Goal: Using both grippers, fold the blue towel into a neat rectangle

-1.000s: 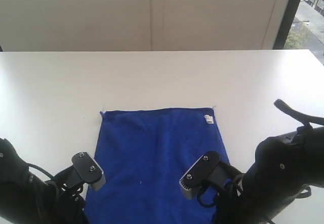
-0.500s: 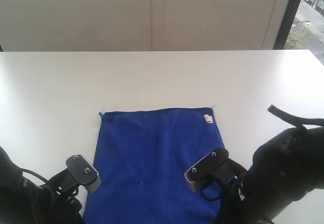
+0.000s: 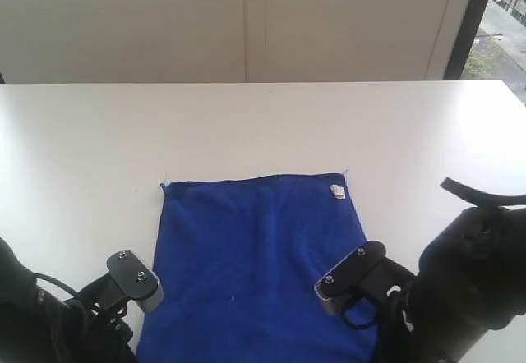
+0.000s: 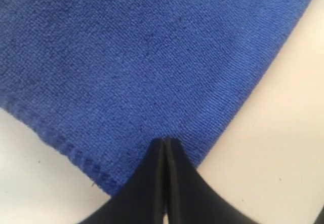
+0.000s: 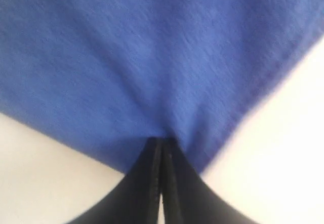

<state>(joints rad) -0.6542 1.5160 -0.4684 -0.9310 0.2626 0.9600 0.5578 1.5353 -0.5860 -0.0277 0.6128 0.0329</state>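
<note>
The towel (image 3: pixel 259 256) is lying flat on the surface (image 3: pixel 263 125), with its near end running towards the arms and a small white tag (image 3: pixel 337 191) showing at the far right corner. The left tool (image 4: pixel 166 142) is sitting with its fingers pressed together, tips over the cloth just inside a near corner. The right tool (image 5: pixel 161 142) is likewise closed at the other near corner. That view is blurred, so it may be pinching a bit of cloth, though I cannot be sure.

I am judging this to be the start of a fold. To do it well, both should be gripping right at the corners and lifting evenly. They should then be carrying the near hem across to the far hem so the edges are lining up.
</note>
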